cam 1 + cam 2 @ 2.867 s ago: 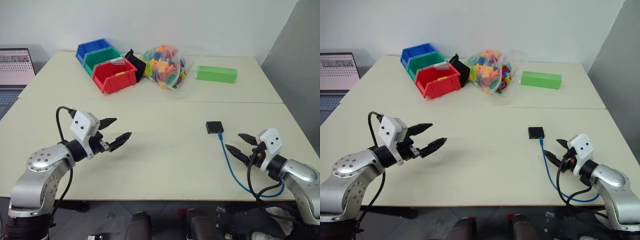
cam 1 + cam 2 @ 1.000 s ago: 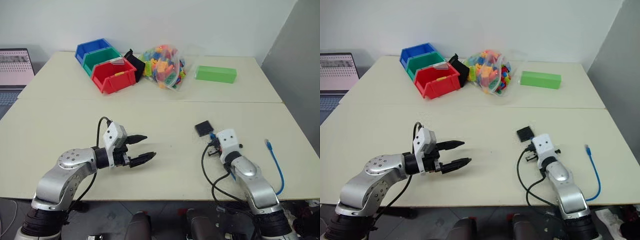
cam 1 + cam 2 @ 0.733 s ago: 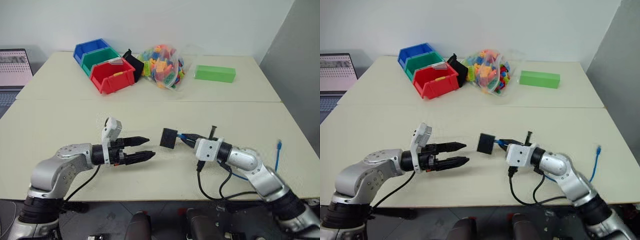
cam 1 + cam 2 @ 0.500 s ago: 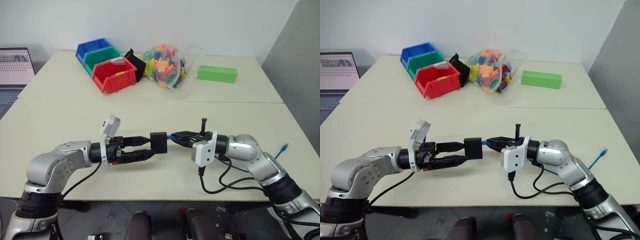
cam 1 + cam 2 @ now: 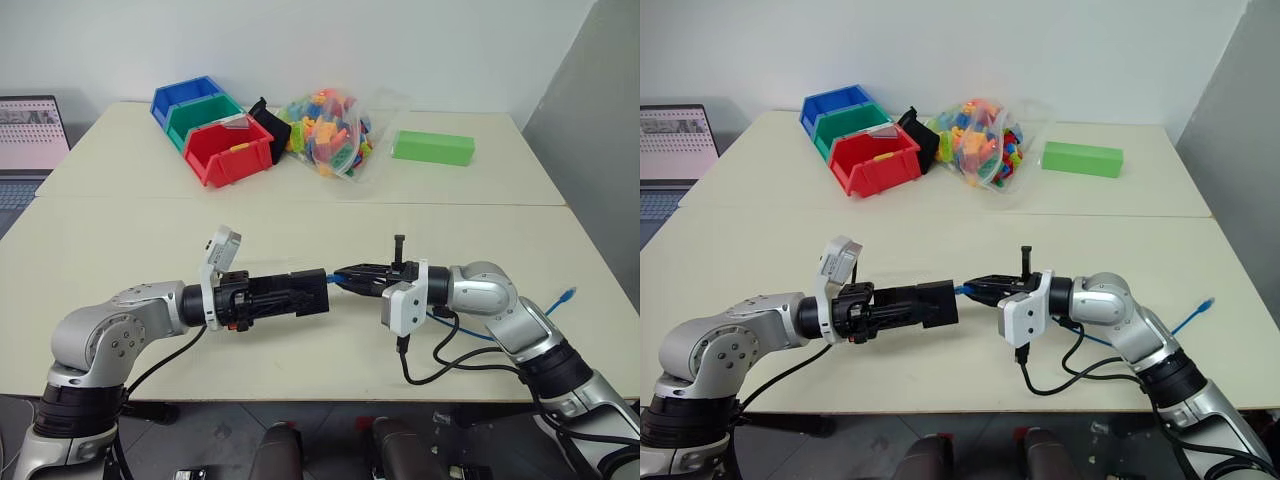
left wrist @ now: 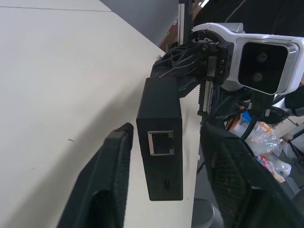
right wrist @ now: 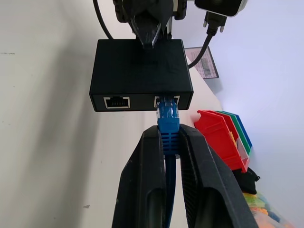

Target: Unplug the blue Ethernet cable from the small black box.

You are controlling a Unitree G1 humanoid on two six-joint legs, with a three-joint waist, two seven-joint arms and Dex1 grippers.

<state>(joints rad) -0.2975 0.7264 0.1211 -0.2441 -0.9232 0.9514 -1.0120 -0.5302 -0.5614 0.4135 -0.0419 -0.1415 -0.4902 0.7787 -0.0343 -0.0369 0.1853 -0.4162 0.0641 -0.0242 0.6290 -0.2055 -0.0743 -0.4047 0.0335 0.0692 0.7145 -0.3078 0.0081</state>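
Fingers closing around box and gripping plug above the surface (image 5: 330,215)

Left gripper (image 5: 305,297) fingers are closing around the small black box (image 7: 141,74); right gripper (image 7: 166,142) fingers are pinching the blue Ethernet cable (image 7: 168,124) at its plug, seated in the box.

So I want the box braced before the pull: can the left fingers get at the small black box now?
Probably yes: the small black box already sits between the left fingers, nothing in the way, while the right gripper pinches the blue Ethernet cable plug.
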